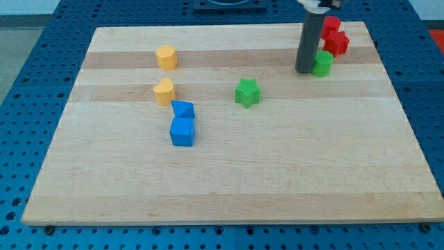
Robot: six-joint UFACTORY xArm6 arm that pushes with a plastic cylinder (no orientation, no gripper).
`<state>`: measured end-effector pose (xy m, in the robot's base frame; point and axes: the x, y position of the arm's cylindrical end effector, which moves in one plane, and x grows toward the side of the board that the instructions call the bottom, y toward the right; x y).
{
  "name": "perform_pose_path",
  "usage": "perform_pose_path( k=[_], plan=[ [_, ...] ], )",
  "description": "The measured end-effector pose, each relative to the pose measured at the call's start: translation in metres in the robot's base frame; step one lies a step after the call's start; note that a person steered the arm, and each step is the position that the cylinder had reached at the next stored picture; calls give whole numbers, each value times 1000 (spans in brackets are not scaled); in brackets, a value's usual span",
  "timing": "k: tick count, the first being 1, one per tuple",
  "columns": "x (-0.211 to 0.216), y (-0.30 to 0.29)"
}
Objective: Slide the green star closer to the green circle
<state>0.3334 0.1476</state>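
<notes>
The green star (246, 92) lies on the wooden board a little right of the middle. The green circle (322, 64) stands near the view's top right, about a hundred pixels right of the star and higher up. My tip (304, 70) rests on the board right beside the green circle's left side, touching or nearly touching it. The dark rod rises from there to the view's top edge. The star is apart from the tip, down and to the left of it.
Two red blocks (336, 42) sit just above and right of the green circle. A yellow block (166, 57) and another yellow block (164, 91) lie at the left. Two blue blocks (183, 110) (182, 131) lie left of the star. The board's edge (229, 221) runs along the bottom.
</notes>
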Motion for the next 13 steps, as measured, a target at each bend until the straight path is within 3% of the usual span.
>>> perform_pose_path(
  k=[4,6,8,10,12,13],
  plan=[
    [0,21],
    [1,-78],
    [31,-167],
    [62,-155],
    [81,-91],
    [110,-68]
  ],
)
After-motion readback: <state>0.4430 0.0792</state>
